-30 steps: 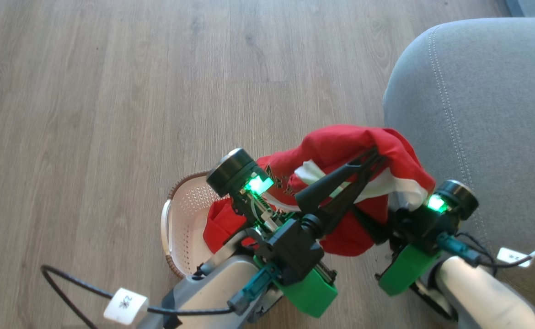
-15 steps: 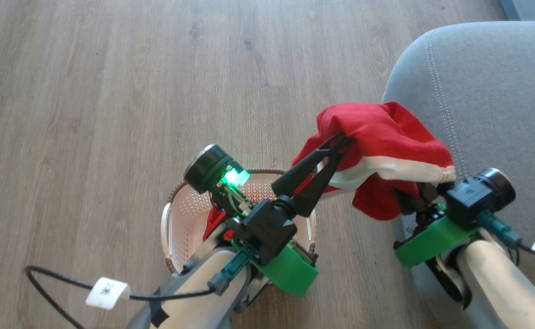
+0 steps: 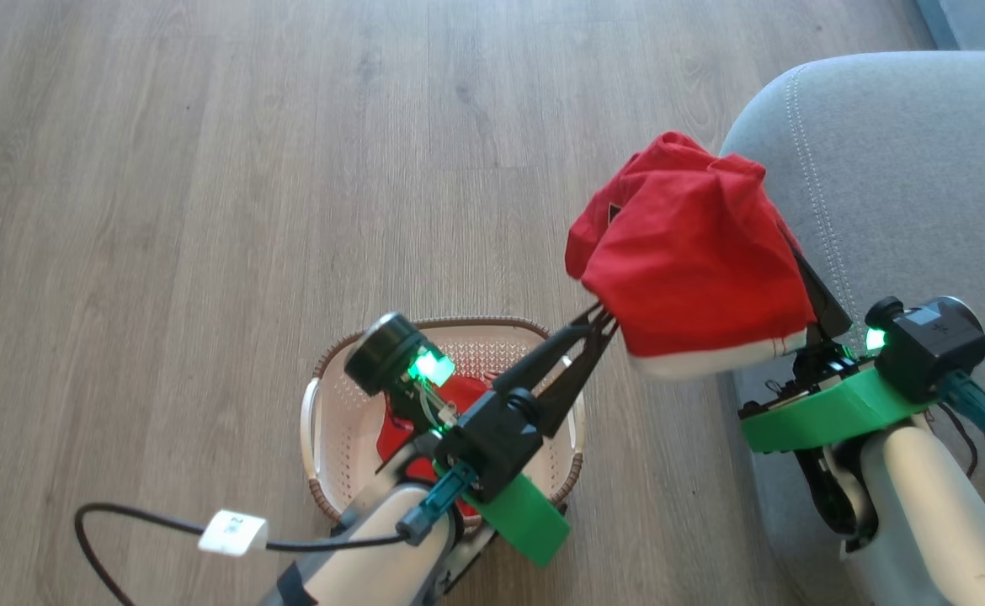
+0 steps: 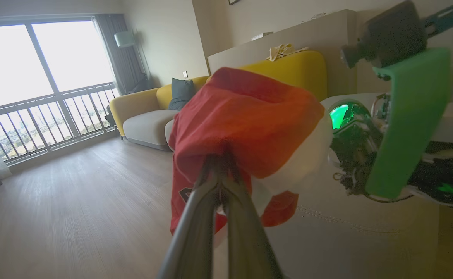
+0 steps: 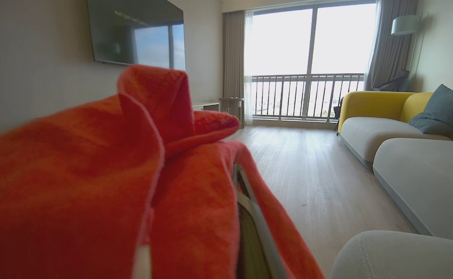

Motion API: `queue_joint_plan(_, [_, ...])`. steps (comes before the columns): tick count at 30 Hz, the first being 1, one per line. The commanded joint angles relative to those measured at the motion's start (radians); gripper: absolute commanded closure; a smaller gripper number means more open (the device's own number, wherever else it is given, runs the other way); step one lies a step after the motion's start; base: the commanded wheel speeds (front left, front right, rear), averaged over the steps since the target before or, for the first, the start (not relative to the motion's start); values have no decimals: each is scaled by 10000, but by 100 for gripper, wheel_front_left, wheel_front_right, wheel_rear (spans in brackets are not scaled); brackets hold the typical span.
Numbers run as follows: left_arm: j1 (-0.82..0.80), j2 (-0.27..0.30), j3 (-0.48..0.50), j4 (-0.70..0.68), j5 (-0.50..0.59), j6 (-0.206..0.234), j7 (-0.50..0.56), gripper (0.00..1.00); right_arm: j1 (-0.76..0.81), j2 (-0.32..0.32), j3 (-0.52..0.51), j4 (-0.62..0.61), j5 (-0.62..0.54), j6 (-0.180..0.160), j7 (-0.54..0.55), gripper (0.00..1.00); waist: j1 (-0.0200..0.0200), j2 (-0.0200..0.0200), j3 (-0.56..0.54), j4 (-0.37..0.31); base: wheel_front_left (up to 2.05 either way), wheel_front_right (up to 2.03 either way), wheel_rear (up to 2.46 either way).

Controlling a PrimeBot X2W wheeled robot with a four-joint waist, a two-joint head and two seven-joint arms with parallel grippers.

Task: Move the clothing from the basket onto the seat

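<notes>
Now both your jaws are clamped on one red garment (image 3: 694, 252), hanging beside the seat (image 3: 922, 168); release early and it could drop to the floor (image 3: 206, 168).

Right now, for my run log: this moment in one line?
left tool: shut on red garment | right tool: shut on it | garment: aloft beside seat | second garment: in basket

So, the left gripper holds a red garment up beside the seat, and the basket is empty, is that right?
Not quite: the basket is not empty; the head view shows a second red garment lying in it. The left gripper holds the raised garment.
</notes>
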Motion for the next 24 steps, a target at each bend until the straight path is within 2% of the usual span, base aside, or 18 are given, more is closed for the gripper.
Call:
queue_joint_plan(1, [-95,4,306,-171,25,-109,-51,100,-80,54,89,-423,157,69,2,100,0,0,-23,-24,0,0,0])
queue_joint_plan(6, [93,1,216,116,-30,-331,-51,100,-28,107,15,-459,226,69,2,100,0,0,-54,-72,0,0,0])
queue_joint_plan(7, [140,0,253,139,-99,-347,-51,53,-25,93,-36,-441,163,69,2,100,0,0,-53,-77,0,0,0])
queue_joint_plan(8, [172,-1,293,152,-130,-349,-51,0,-26,77,-70,-421,75,69,2,100,0,0,-52,-82,0,0,0])
queue_joint_plan(24, [610,-6,391,786,-145,-811,-51,0,-53,149,-1188,-452,-32,69,2,100,0,0,147,-144,0,0,0])
